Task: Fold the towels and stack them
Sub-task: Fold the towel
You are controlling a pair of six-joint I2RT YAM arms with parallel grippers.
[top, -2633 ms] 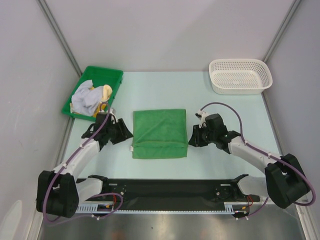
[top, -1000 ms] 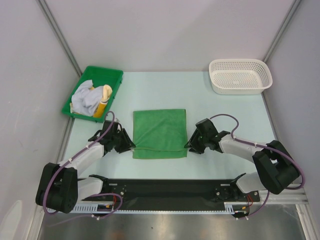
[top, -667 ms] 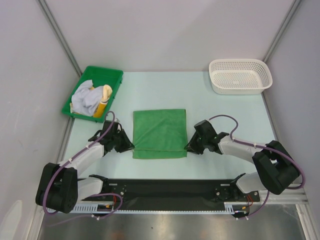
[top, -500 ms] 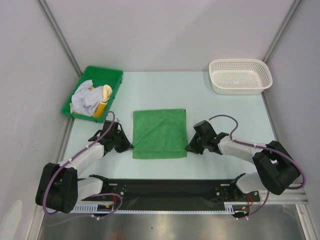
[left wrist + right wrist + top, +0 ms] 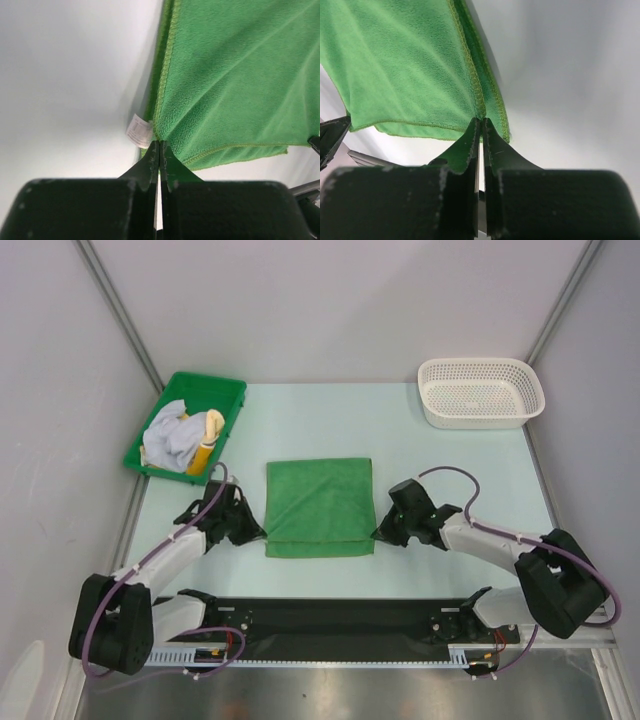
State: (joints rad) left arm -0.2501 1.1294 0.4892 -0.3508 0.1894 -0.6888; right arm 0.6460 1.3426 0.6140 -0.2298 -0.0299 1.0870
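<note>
Green towel (image 5: pixel 319 506) at table centre, apparently doubled once, its 8 o'clock corner pinched by the closed left gripper (image 5: pixel 261 535) and its 4 o'clock corner by the closed right gripper (image 5: pixel 378 534); crumpled towels (image 5: pixel 170 438) in the green tray (image 5: pixel 232 390) at 10 o'clock are not yet folded or stacked.

**Pale, walled-in cell around your table**

You look down on a pale mint table (image 5: pixel 450 470), closed in by a plain grey-white back wall (image 5: pixel 330 310), left wall (image 5: pixel 50 440) and right wall (image 5: pixel 600 420). Metal struts (image 5: pixel 120 315) mark the back corners. The light is soft and even. A black rail (image 5: pixel 340 615) and a steel strip (image 5: pixel 330 695) run along the near edge.
</note>
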